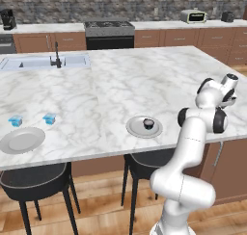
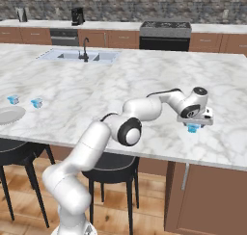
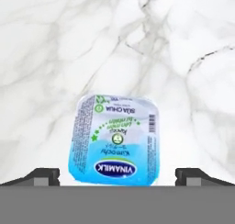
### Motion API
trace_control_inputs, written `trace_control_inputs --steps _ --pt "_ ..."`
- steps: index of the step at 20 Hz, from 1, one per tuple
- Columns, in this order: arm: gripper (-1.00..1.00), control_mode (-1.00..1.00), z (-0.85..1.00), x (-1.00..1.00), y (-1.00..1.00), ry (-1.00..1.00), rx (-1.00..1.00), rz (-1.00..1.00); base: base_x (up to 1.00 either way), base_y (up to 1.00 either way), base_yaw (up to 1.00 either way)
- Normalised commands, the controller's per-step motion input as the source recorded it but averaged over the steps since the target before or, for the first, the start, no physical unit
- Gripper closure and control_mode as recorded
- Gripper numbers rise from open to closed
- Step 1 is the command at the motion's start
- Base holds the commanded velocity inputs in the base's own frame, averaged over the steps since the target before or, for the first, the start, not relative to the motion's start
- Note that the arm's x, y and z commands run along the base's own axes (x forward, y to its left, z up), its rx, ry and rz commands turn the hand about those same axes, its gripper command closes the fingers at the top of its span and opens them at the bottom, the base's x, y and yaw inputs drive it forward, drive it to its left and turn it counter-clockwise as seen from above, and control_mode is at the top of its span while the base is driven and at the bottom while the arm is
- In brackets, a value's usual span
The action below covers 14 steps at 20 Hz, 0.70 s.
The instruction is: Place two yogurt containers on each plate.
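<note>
1. The arm (image 2: 91, 147) has glossy white, rounded tubular links.
2. Dark, near-black round caps mark the joints (one large at the elbow).
3. The end effector (image 2: 195, 124) has a white hand with small dark finger tips (image 3: 43, 176).

Glossy marble counter (image 3: 55, 44), printed-foil yogurt container (image 3: 117, 140)

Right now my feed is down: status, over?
Tool open, straddling small blue yogurt cup, not gripping. Cup upright on white marble counter. Nothing in the way.

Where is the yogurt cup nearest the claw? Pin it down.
Right base view: the yogurt cup sits on the marble counter, directly under the open claw, near the right front edge.
</note>
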Motion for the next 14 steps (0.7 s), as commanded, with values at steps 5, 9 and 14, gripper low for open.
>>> trace_control_inputs --steps 5,9,14 --pt "-1.0 -1.0 -0.02 0.1 -0.07 0.05 0.04 0.0 0.0 0.0 0.0" --pt "-1.0 -1.0 -0.01 0.08 -0.04 0.05 0.05 0.0 0.0 0.0 0.0" --pt "-1.0 -1.0 0.0 0.03 0.0 0.06 0.06 0.0 0.0 0.0 0.0"
